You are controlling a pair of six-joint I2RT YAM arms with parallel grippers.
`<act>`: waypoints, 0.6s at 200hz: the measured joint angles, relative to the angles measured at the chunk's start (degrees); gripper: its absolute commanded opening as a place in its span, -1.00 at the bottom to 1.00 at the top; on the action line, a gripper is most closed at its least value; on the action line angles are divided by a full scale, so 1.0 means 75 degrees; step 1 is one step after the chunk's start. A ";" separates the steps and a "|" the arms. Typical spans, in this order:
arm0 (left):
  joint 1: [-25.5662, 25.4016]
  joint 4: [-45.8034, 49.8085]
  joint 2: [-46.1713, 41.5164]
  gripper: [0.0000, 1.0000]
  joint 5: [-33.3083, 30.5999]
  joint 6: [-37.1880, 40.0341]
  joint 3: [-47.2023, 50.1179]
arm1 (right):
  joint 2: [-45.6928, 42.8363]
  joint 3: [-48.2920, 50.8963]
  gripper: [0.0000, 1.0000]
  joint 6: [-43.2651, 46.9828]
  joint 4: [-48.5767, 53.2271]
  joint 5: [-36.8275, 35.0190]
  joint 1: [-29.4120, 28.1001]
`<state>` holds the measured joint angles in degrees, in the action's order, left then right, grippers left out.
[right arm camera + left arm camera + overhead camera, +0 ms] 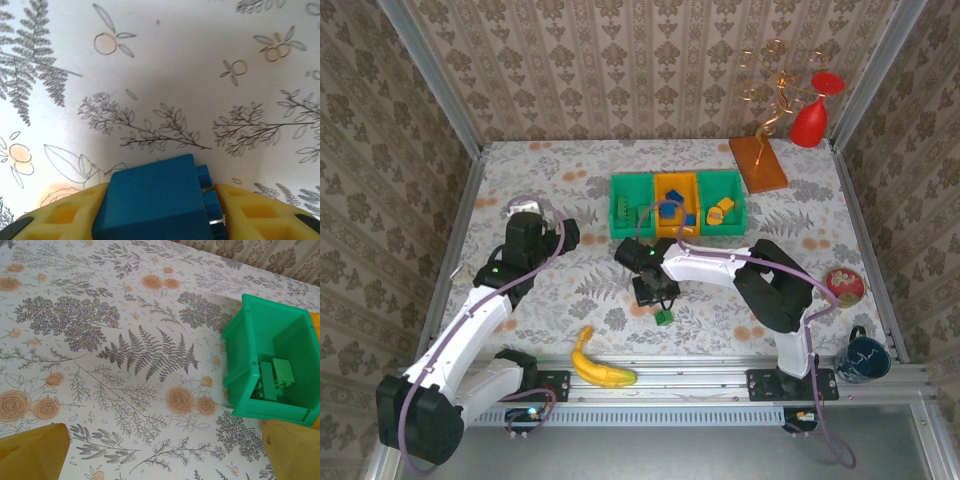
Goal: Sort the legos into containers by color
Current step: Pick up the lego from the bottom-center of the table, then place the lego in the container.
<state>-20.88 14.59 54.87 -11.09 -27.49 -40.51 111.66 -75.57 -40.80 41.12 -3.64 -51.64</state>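
Pinching a small blue studded plastic brick [155, 200] in the right hand [162, 217], left hand [527, 212] spread, leaving one small green plastic brick [664, 317] unbinned.

The orange bin [676, 179] holds blue bricks [670, 210]. The left green bin [620, 190] beside it holds green bricks [275, 377], and the right green bin [732, 185] holds yellow bricks [720, 212]. In front of the orange bin, a loose green brick [664, 317] lies flat. A blue brick [150, 195] sits pinched in the right gripper [160, 212].

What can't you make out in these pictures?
- Right wrist view: blue brick, lower part cut off by the bottom edge.
- Left wrist view: green bricks in the green bin overlap in shadow; count unclear.
- Top view: bricks in the orange bin, too small to count.
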 measured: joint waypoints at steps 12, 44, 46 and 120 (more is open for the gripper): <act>0.0000 0.0000 0.0000 1.00 0.0000 0.0000 0.0000 | -0.0070 0.0067 -0.41 -0.0012 -0.0029 -0.0041 0.0067; 0.0000 0.0000 0.0003 1.00 0.0000 0.0000 0.0000 | -0.0256 0.0221 -0.45 -0.0050 -0.0038 -0.0085 0.0242; 0.0000 0.0000 0.0000 1.00 0.0000 0.0000 0.0000 | -0.0265 0.0233 -0.45 -0.0052 -0.0044 -0.0085 0.0254; 0.0038 0.0000 0.0003 1.00 0.0070 0.0000 0.0000 | -0.0632 0.0373 -0.51 -0.0079 -0.0064 -0.0294 0.0519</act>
<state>-20.60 14.59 54.89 -10.57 -27.49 -40.51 106.91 -72.77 -41.39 40.64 -5.85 -47.75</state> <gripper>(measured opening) 0.999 0.479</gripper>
